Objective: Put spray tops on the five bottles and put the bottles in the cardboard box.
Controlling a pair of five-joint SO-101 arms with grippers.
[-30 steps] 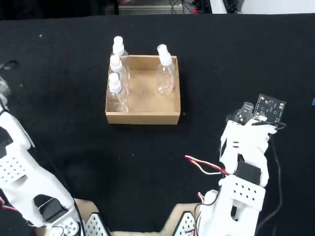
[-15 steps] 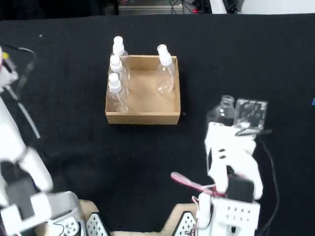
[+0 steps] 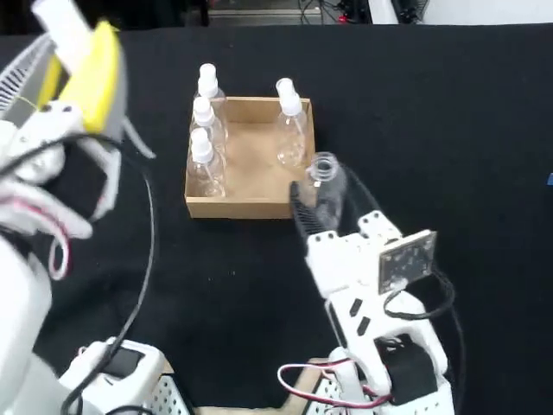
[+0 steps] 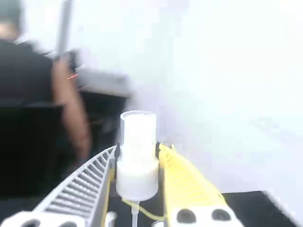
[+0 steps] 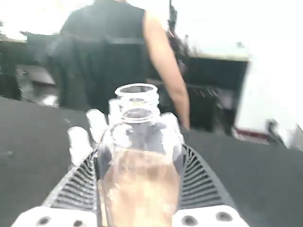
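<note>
Right pincer (image 3: 318, 207) clamped clear uncapped plastic bottle (image 5: 137, 189) upright, 4 o'clock off brown cardboard box (image 3: 251, 207), neck free for capping. Left pincer (image 4: 137, 156) gripped white spray top (image 4: 138, 132), 10 o'clock.

My left gripper (image 4: 137, 151): one white finger, one yellow, both ribbed, on a white spray top (image 4: 138, 175). My right gripper (image 5: 138, 153): ribbed fingers, on a clear bottle (image 5: 137, 189). Also: cardboard box (image 3: 251, 207) tan; table (image 3: 432, 104) black.

You have a black counter (image 3: 432, 104) spread out below, and tangled cables (image 3: 315, 10) lie just past its far edge.
</note>
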